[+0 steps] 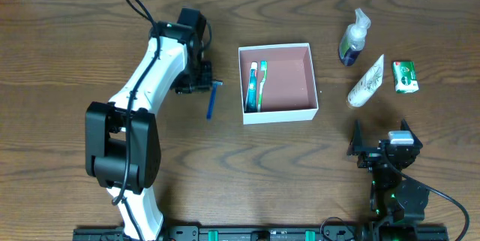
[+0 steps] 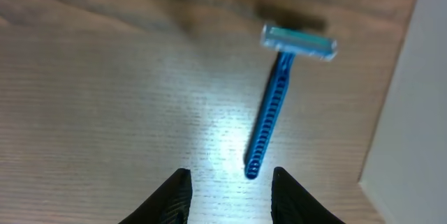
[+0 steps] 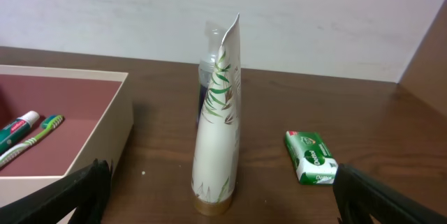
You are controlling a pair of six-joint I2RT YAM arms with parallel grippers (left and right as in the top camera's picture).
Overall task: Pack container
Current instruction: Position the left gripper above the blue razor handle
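The container [image 1: 311,83], a white box with a pink inside, sits mid-table and holds a toothbrush [image 1: 262,85] and a small toothpaste tube [image 1: 252,85] along its left wall. A blue razor [image 1: 212,100] lies on the table just left of it. My left gripper [image 1: 205,83] hovers over the razor's head end. In the left wrist view the razor [image 2: 271,112] lies flat, its handle end just ahead of the open fingers [image 2: 174,196], touching neither. My right gripper [image 1: 381,136] stands wide open near the front right, holding nothing.
A white tube with a leaf print [image 1: 367,81], a green soap bar [image 1: 405,76] and a pump bottle [image 1: 352,38] lie right of the container. In the right wrist view the tube [image 3: 218,126] is straight ahead, with the soap [image 3: 311,156] to its right.
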